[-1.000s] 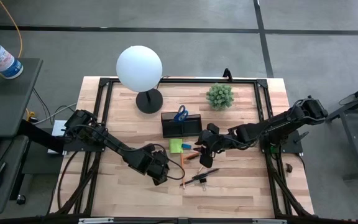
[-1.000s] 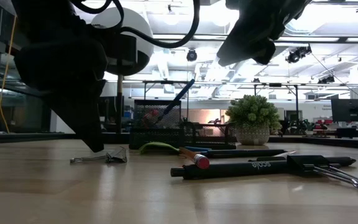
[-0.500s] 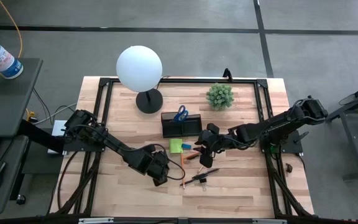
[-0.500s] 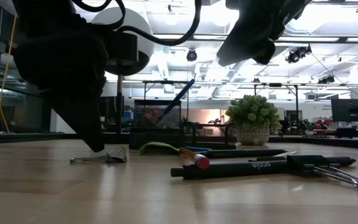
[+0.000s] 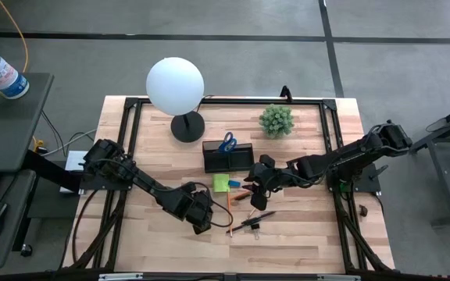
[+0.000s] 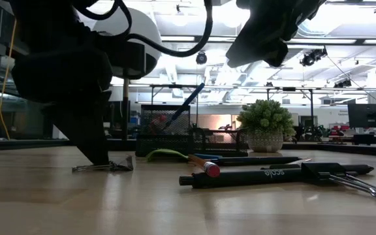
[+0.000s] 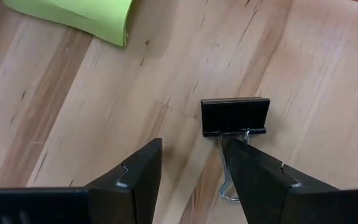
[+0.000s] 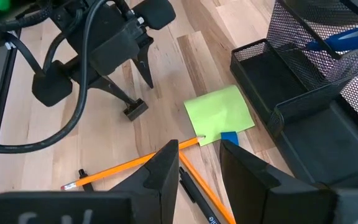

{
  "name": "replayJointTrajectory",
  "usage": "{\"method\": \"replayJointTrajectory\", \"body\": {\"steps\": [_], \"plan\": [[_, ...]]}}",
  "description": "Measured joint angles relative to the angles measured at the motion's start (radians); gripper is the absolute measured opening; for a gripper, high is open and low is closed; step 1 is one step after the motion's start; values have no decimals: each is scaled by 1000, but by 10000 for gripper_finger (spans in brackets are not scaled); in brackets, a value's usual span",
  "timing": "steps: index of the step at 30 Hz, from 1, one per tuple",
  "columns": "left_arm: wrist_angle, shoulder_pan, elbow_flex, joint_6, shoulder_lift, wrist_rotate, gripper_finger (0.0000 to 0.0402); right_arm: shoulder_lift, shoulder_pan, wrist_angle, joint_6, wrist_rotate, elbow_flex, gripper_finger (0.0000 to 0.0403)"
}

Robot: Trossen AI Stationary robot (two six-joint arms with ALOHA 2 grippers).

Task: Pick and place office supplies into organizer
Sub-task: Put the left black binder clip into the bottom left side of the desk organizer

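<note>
Organizer [image 5: 227, 157], dark mesh box, upright at table centre, blue scissors [image 5: 226, 142] standing in it; green pad [image 5: 221, 183] flat at its 6 o'clock; black clip [image 7: 235, 116] lies flat at the pad's 7 o'clock; pencils [image 5: 243, 195] at its 4 o'clock.

**A robotics lab in an open industrial hall**

A wooden desk [image 5: 287, 234] in a black metal frame [image 5: 131, 105] stands on grey concrete floor [image 5: 381, 62] marked with dark tape lines. Two robot arms are mounted at its sides. Behind it, the low view shows exposed ceiling ducts [image 6: 194, 65], strip lights, monitors [image 6: 367, 114] and more framed benches.
</note>
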Motion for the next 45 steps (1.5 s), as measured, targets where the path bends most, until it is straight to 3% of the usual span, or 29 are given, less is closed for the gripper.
{"method": "replayJointTrajectory", "body": {"steps": [8, 20, 36, 45], "plan": [[0, 0, 2, -1, 8, 1, 157, 0, 0, 7, 0, 16, 0, 108], [5, 0, 2, 10, 9, 26, 6, 0, 0, 7, 0, 19, 0, 108], [-11, 8, -3, 0, -22, 117, 1, 0, 0, 7, 0, 47, 0, 108], [-40, 6, -3, 0, -72, 96, 0, 0, 0, 7, 6, 48, 0, 108]]}}
